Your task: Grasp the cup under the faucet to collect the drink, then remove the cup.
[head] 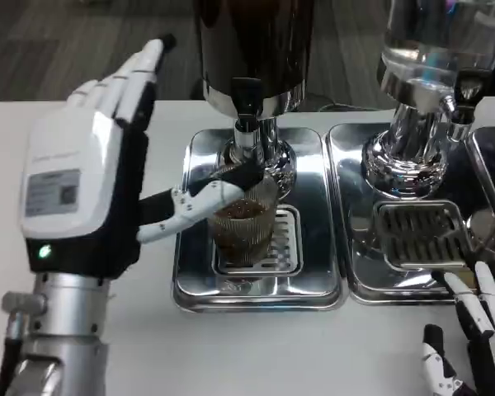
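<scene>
On the white desk (148, 346) before the robot stand two polished steel drip trays side by side, the nearer one (194, 280) under a tall dark steel drink dispenser (252, 49), the other (355, 285) under a clear-tanked dispenser on a chrome pedestal (404, 157). The left robot hand (82, 190) is the biggest thing in front, standing upright left of the first tray with its fingers spread and lifted; only its long white thumb (186, 210) reaches across to the rim of the ribbed clear plastic cup (246, 227), and I cannot tell whether it touches. The hand holds nothing. The cup stands on the slotted grate, directly under the small black-handled chrome faucet (247, 111), with brown drink partway up inside.

The step in hand looks like drawing the left hand away from the filled cup. To do it well, the fingers should move clear of the cup's ribbed wall and the rim, and leave it upright.

The faucet sits just above the rim, so lifting straight up risks a knock; drawing the cup toward the robot over the tray's low front lip offers the most open room. The right robot hand (474, 338), fingers apart and free of anything, waits at the desk's near right corner.
</scene>
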Available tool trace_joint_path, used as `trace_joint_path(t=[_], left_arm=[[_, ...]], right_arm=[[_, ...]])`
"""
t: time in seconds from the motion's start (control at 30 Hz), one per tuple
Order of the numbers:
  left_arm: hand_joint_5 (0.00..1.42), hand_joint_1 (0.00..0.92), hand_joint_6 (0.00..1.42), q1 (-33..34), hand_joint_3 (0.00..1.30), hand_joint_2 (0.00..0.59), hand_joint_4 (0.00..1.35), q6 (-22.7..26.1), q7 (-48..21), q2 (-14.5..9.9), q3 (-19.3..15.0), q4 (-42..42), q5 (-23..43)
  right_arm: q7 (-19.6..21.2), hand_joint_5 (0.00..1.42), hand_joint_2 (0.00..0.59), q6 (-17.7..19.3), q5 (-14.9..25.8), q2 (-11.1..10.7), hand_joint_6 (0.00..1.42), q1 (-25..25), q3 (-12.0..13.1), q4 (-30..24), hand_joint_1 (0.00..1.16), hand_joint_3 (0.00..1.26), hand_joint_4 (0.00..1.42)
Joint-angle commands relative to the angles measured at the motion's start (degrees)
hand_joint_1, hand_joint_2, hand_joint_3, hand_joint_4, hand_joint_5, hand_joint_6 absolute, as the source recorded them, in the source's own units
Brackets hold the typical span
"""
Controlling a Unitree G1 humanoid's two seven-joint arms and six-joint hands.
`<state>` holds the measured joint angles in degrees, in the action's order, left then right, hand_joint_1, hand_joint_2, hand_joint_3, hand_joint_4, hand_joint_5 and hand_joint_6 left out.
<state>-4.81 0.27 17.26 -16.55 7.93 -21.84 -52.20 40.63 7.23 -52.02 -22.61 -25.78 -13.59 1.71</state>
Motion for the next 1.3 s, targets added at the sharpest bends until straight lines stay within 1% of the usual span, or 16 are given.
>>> trace_joint_path(t=[0.03, 0.1, 0.17, 0.27, 0.33, 0.37, 0.5, 0.67, 0.73, 0.8, 0.83, 0.97, 1.03, 1.1, 1.2, 1.3], left_arm=[[0.23, 0.0, 0.22, -6.11, 0.12, 0.038, 0.0, -2.05, 1.6, -1.44, -3.1, -3.65, 0.04], [0.23, 0.0, 0.22, -11.13, 0.12, 0.038, 0.0, -3.03, 3.55, -2.73, -4.69, -5.29, -3.15], [0.22, 0.0, 0.21, -15.33, 0.12, 0.039, 0.0, -3.98, 5.35, -3.63, -5.64, -5.82, -5.26], [0.22, 0.0, 0.2, -20.57, 0.13, 0.04, 0.0, -6.03, 8.2, -4.41, -6.32, -3.28, -5.14], [0.22, 0.0, 0.2, -23.17, 0.14, 0.041, 0.0, -7.37, 10.44, -4.64, -6.26, -0.74, -4.98], [0.22, 0.0, 0.2, -23.77, 0.14, 0.041, 0.0, -7.88, 11.27, -4.65, -6.22, 0.11, -5.07], [0.19, 0.0, 0.17, -25.32, 0.14, 0.049, 0.0, -8.58, 14.35, -4.88, -3.64, 6.96, -7.28], [0.17, 0.0, 0.15, -22.54, 0.15, 0.052, 0.0, -7.58, 15.04, -4.73, 0.4, 17.16, -7.72], [0.17, 0.0, 0.15, -21.12, 0.16, 0.053, 0.0, -7.24, 15.52, -4.65, 1.86, 20.75, -7.51], [0.17, 0.0, 0.14, -20.21, 0.2, 0.057, 0.0, -6.85, 15.8, -4.6, 2.8, 22.74, -7.25], [0.17, 0.0, 0.14, -19.73, 0.2, 0.059, 0.0, -6.45, 15.84, -4.59, 3.37, 23.65, -7.34], [0.17, 0.0, 0.13, -19.08, 0.21, 0.062, 0.0, -5.43, 16.46, -4.92, 4.6, 24.79, -7.24], [0.17, 0.0, 0.13, -19.16, 0.21, 0.063, 0.0, -5.13, 16.77, -5.17, 4.77, 24.54, -6.92], [0.17, 0.0, 0.13, -19.24, 0.22, 0.064, 0.0, -4.92, 17.0, -5.36, 4.76, 24.27, -6.72], [0.17, 0.0, 0.13, -19.29, 0.22, 0.064, 0.0, -4.9, 17.17, -5.54, 4.51, 24.1, -5.9], [0.17, 0.0, 0.13, -19.43, 0.22, 0.065, 0.0, -4.83, 17.34, -5.67, 4.38, 23.81, -5.58]], right_arm=[[-0.6, 0.0, 0.451, 0.12, -0.3, -0.33, 0.0, 0.08, 0.17, -1.2, 0.2, 0.17, 0.01], [-0.97, 0.0, 0.406, 0.28, -0.11, -0.68, 0.0, 0.02, 0.51, -1.85, 0.22, 0.15, 0.01], [-1.31, 0.0, 0.387, 0.37, -0.02, -0.94, 0.0, 0.0, 0.78, -2.38, 0.24, 0.13, 0.01], [-2.56, 0.0, 0.345, 0.06, -0.05, -1.37, 0.0, 0.18, 1.11, -3.6, 0.25, 0.13, 0.0], [-3.75, 0.0, 0.342, -0.39, -0.25, -1.56, 0.0, 0.46, 1.3, -4.55, 0.24, 0.13, 0.0], [-4.26, 0.0, 0.326, -0.56, -0.4, -1.55, 0.0, 0.6, 1.38, -4.92, 0.23, 0.12, 0.0], [-6.85, 0.0, 0.309, -1.94, -2.22, -1.2, 0.0, 1.94, 0.8, -6.07, 0.23, 0.1, 0.0], [-10.37, 0.0, 0.301, -2.96, -3.29, -0.77, 0.0, 3.2, -0.02, -7.04, 0.23, 0.01, 0.0], [-12.69, 0.0, 0.286, -3.43, -2.98, -0.61, 0.0, 3.73, -0.17, -8.3, 0.24, 0.0, 0.0], [-15.68, 0.0, 0.258, -3.7, -2.35, -0.65, 0.0, 4.37, -0.31, -10.18, 0.29, 0.0, 0.0], [-16.85, 0.0, 0.258, -3.78, -2.14, -0.66, 0.0, 4.57, -0.31, -10.89, 0.32, 0.0, 0.0], [-24.98, 0.0, 0.229, -4.59, 2.4, 0.56, 0.0, 6.61, 0.04, -15.57, 0.4, 0.0, 0.0], [-29.4, 0.0, 0.225, -5.67, 4.49, 1.53, 0.0, 8.43, -0.12, -17.82, 0.4, 0.0, 0.0], [-32.56, 0.0, 0.207, -6.67, 5.31, 2.33, 0.0, 9.96, -0.36, -19.11, 0.39, 0.0, 0.0], [-36.47, 0.0, 0.204, -8.15, 6.77, 3.89, 0.0, 13.31, -0.88, -19.14, 0.39, 0.0, 0.0], [-39.67, 0.0, 0.18, -9.67, 8.4, 5.68, 0.0, 17.09, -1.58, -18.05, 0.36, 0.0, 0.0]])
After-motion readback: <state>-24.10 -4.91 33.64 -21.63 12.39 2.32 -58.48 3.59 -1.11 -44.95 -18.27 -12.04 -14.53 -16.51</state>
